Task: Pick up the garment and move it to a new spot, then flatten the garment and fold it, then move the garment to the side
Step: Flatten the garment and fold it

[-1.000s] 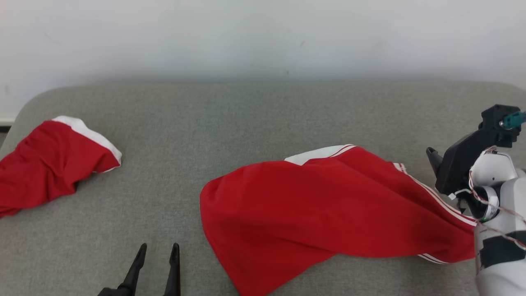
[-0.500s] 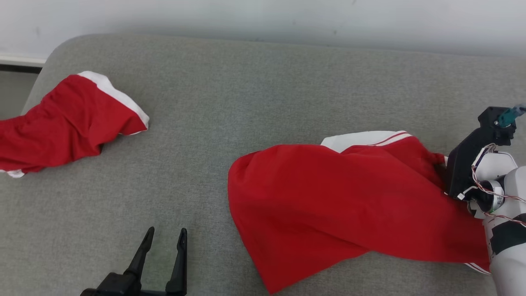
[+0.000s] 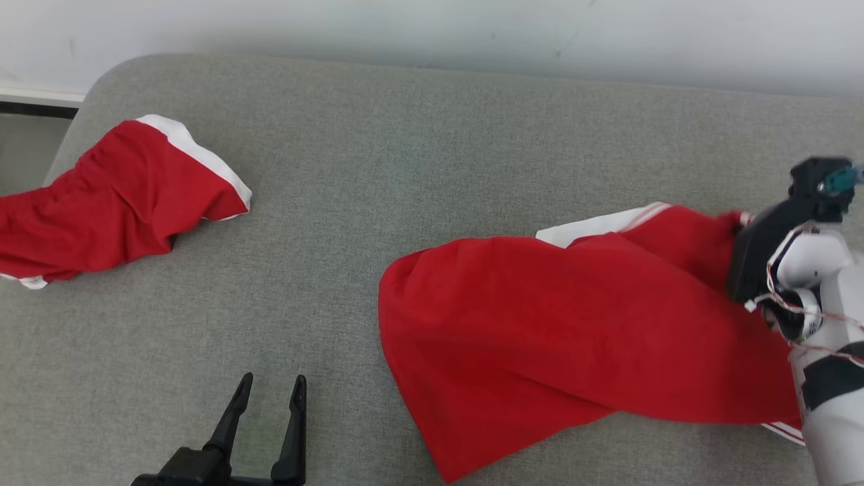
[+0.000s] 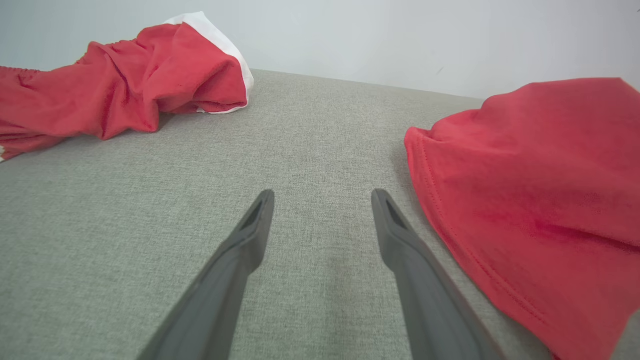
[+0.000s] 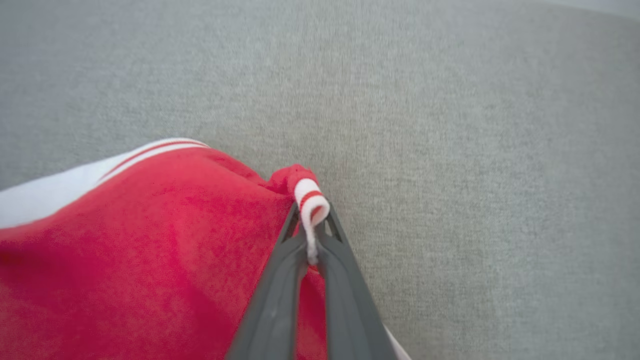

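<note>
A red garment (image 3: 567, 337) with white striped trim lies spread over the right half of the grey surface; it also shows at the right of the left wrist view as the garment (image 4: 540, 190). My right gripper (image 5: 311, 220) is shut on the garment's (image 5: 150, 240) white-and-red striped edge, which bunches up between the two fingertips. In the head view the right gripper (image 3: 739, 233) sits at the garment's far right corner, its fingertips hidden in the cloth. My left gripper (image 3: 268, 391) stands open at the bottom left, apart from the garment, nothing between its fingers (image 4: 255, 225).
A second red garment with a white band (image 3: 115, 202) lies crumpled at the far left, near the rounded corner of the grey cushioned surface (image 3: 405, 135). A pale wall (image 3: 432, 27) runs behind. Bare grey fabric lies between the two garments.
My right gripper has gone from open beside the garment's edge to shut on its striped trim, lifting that corner slightly. The head camera tilted down early on. The left gripper stayed open.
</note>
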You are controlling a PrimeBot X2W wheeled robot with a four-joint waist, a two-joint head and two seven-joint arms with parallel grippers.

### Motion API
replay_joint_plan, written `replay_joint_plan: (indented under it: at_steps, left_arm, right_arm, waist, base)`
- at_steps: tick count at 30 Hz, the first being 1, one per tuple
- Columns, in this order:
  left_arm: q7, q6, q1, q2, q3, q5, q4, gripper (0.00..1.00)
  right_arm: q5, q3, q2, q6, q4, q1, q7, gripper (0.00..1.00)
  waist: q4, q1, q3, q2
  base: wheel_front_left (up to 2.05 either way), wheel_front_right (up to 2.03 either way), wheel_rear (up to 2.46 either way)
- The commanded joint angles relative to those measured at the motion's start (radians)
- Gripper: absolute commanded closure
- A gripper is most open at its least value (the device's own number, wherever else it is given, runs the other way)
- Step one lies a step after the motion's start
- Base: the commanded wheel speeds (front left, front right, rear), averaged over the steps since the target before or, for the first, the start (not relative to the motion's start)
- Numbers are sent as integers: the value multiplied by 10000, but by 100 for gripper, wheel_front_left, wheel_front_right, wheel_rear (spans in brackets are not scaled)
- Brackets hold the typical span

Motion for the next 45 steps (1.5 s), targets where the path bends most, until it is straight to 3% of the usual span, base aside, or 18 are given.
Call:
replay_joint_plan:
  at_steps: [1,10,14,18,23,34,40,42,45]
  left_arm:
    - [-34,13,33,47,40,50,30,0]
    - [-34,21,156,8,108,43,38,0]
    - [-34,25,282,-22,157,18,49,0]
    - [-34,49,422,-51,209,-16,73,0]
    - [-34,77,585,-72,315,-48,14,0]
    - [-34,61,653,-52,389,-33,37,0]
    - [-34,43,561,-62,362,-37,126,0]
    - [-34,40,557,-64,367,-40,167,0]
    - [-34,31,595,-31,382,-56,233,0]
  right_arm:
    - [-71,65,14,5,-130,-298,-562,100]
    - [-178,479,40,5,-467,-1240,-3730,100]
    - [-34,579,-36,7,-618,-1148,-4458,100]
    - [408,275,-49,5,-888,-165,-3901,100]
    - [662,-523,30,7,-1687,1737,-2410,100]
    - [140,-2905,1587,7,-5409,5836,-215,100]
    - [-71,-3279,1969,5,-5888,6945,67,100]
    - [-94,-3324,1994,5,-5872,7084,-137,0]
    - [106,-3160,2023,7,-5950,7109,-716,0]
  waist:
    - [-54,-1,-101,-1]
    - [-239,-1,-473,-1]
    - [-371,-1,-729,-1]
    - [-559,-1,-991,-1]
    - [-873,-1,-1163,-1]
    - [-1346,-1,-1306,-1]
    - [-1441,-1,-1379,-1]
    - [-1454,-1,-1437,-1]
    - [-1464,-1,-1556,-1]
  base:
    - [0,0,0]
    - [0,0,0]
    - [0,0,0]
    - [0,0,0]
    - [0,0,0]
    - [0,0,0]
    - [0,0,0]
    - [0,0,0]
    - [0,0,0]
